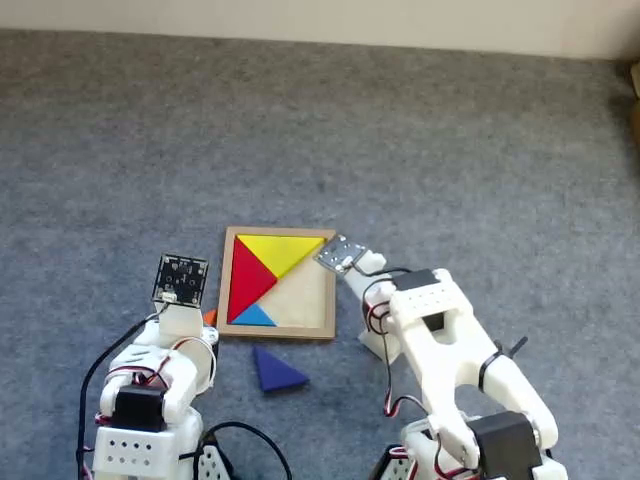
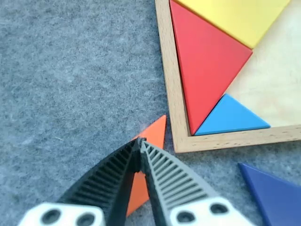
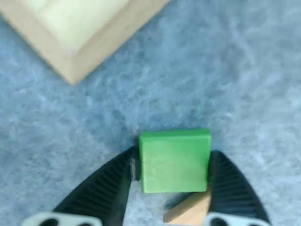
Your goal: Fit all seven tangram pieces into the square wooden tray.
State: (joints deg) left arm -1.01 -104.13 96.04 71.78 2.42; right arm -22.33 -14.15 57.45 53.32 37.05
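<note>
The square wooden tray holds a yellow triangle, a red triangle and a small light-blue triangle. My right gripper is shut on a green square just off one tray corner; in the high view it sits by the tray's near right corner. A tan wooden piece shows under the square. My left gripper is shut, its tips over an orange parallelogram lying on the carpet beside the tray's near left corner.
A dark blue triangle lies on the grey carpet in front of the tray, between the two arm bases; it shows too in the left wrist view. Open carpet stretches beyond the tray and to both sides.
</note>
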